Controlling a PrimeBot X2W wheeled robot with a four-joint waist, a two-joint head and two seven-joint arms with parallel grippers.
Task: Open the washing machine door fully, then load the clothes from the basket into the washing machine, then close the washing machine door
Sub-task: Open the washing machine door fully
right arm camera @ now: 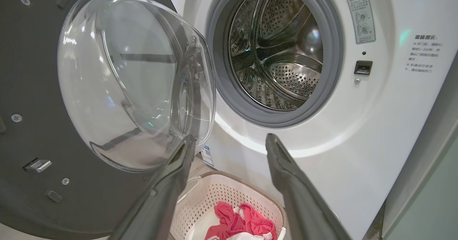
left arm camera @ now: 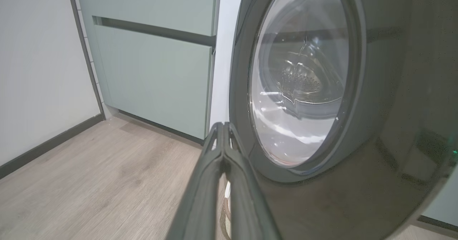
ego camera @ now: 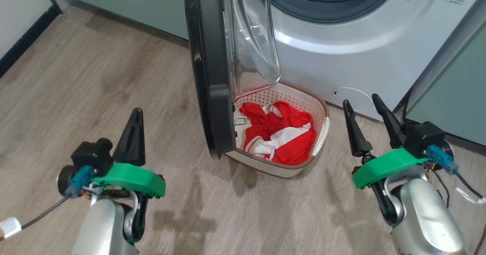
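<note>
The washing machine door (ego camera: 210, 76) stands swung out, edge-on in the head view, its clear glass bowl (right arm camera: 132, 79) facing the steel drum (right arm camera: 279, 50) of the white washing machine (ego camera: 341, 34). Below the door, against the machine's front, sits the cream basket (ego camera: 323, 112) with the red and white clothes (ego camera: 281, 133) heaped in it. My left gripper (ego camera: 137, 112) is shut on nothing, to the left of the door, with its tip (left arm camera: 222, 125) near the door's glossy outer ring (left arm camera: 375, 143). To the right of the basket my right gripper (ego camera: 360, 100) is open and empty, its fingers (right arm camera: 171, 182) framing the basket (right arm camera: 229, 193).
Pale green cabinets (left arm camera: 154, 72) stand left of the machine, and another green panel (ego camera: 452, 91) rises at the right. A wall with a dark skirting (ego camera: 22, 38) runs along the far left. Wood floor (ego camera: 95, 76) spreads around both arms.
</note>
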